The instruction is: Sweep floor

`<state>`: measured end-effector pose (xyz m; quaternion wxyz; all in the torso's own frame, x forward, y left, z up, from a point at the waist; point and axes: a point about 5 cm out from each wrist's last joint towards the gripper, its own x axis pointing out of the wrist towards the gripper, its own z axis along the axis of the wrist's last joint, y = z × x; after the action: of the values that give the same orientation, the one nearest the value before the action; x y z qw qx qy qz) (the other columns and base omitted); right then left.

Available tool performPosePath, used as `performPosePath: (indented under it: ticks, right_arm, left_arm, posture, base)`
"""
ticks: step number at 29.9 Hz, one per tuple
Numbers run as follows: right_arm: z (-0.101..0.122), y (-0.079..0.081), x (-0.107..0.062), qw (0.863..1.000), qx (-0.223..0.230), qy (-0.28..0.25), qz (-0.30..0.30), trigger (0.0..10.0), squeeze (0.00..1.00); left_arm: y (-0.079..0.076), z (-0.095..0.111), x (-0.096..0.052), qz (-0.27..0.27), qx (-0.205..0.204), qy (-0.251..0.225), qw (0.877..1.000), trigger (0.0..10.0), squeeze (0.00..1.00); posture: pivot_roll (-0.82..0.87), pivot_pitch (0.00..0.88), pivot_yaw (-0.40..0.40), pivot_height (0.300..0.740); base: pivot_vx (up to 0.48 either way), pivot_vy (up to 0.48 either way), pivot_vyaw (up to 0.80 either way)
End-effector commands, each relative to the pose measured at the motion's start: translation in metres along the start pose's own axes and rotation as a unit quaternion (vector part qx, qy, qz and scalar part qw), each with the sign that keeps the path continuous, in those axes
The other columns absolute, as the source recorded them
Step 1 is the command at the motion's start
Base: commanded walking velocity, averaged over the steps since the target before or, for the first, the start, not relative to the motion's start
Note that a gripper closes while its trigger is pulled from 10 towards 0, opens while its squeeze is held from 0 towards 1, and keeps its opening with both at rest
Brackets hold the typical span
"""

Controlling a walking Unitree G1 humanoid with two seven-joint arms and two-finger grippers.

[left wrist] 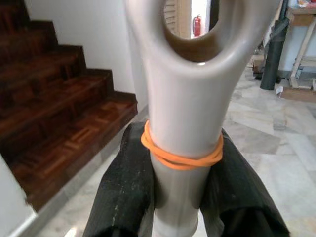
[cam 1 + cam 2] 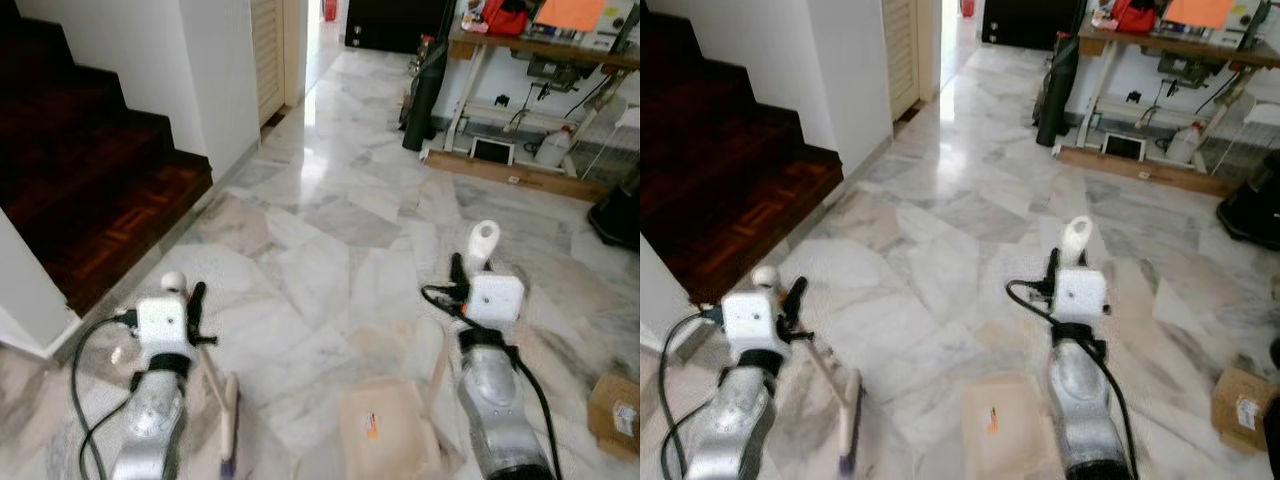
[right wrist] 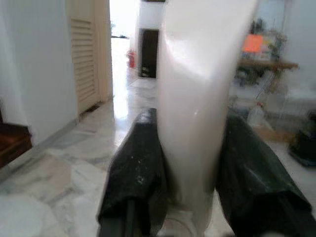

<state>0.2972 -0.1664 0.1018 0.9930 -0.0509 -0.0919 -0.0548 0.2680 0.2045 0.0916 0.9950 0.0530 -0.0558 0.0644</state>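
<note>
Left gripper (image 1: 187, 192) clamps the broom handle (image 1: 185, 98), right gripper (image 3: 192, 182) the dustpan handle (image 3: 197, 98) — draw the broom head (image 2: 229, 420) steadily toward the dustpan (image 2: 385, 430), keeping its lip flat.

Taking the dustpan (image 2: 385, 430) on the marble floor (image 2: 330, 230) as my mark: my left gripper (image 1: 185, 173) clamps the broom handle (image 1: 190, 98) to its left, the broom head (image 2: 229, 420) down beside it. My right gripper (image 3: 190, 163) holds the dustpan handle (image 2: 482, 245) just right of it. The staircase (image 2: 90, 180) rises far left; the workbench (image 2: 540, 50) stands ahead to the right; a cardboard box (image 2: 613, 415) lies right.
</note>
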Motion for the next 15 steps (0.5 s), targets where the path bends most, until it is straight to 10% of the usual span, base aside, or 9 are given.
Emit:
performPosePath:
  ticks: [1,15]
  right_arm:
    - [0.0084,-0.0086,0.0050,1.000,-0.005,-0.020,-0.012,10.0,0.00]
    - [0.0084,-0.0081,0.0054,1.000,-0.006,-0.020,-0.014,10.0,0.00]
  left_arm:
    - [-0.0090,0.0116,0.0050,-0.014,-0.001,-0.029,0.999,10.0,0.00]
    - [-0.0107,0.0106,0.0052,-0.021,-0.002,-0.028,0.999,10.0,0.00]
  posture:
    - [0.06,0.000,-0.007,0.740]
    - [0.05,0.000,0.000,0.740]
  base:
    - [0.319,0.000,0.00]
    - [0.316,0.000,0.00]
